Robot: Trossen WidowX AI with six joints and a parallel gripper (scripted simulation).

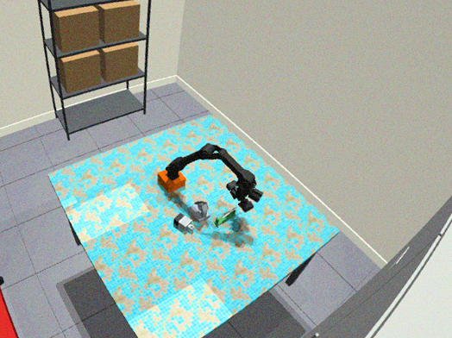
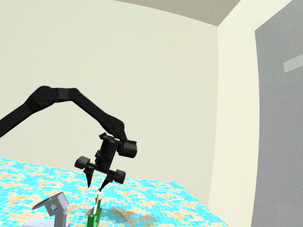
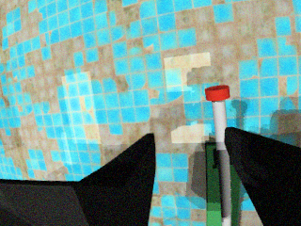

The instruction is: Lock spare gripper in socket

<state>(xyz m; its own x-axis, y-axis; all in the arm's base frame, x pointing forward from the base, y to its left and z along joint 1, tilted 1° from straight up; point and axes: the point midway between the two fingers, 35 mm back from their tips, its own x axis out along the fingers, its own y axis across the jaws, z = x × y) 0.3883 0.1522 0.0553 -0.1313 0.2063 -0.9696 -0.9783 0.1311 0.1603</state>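
Observation:
My gripper (image 1: 236,206) (image 2: 94,189) (image 3: 189,137) is partly open, with nothing held between its fingertips. The white lock pin (image 2: 96,202) (image 3: 219,120) with a red head leans in a green holder (image 1: 225,218) (image 2: 91,220) (image 3: 213,217), head end up. Its shaft is beside the right fingertip in the wrist view; whether they touch I cannot tell. The grey mount (image 1: 200,208) (image 2: 59,220) stands left of the holder. Its tilted socket shows a square hole with no pin visible through it. The spare gripper (image 1: 183,223), dark and pale grey, lies beside the mount.
The orange arm base (image 1: 170,180) stands on the patterned table (image 1: 147,261), behind and left of the mount. The mount and spare gripper lie close together. A shelf rack (image 1: 101,108) with boxes, a red cart and a grey cabinet stand away from the table.

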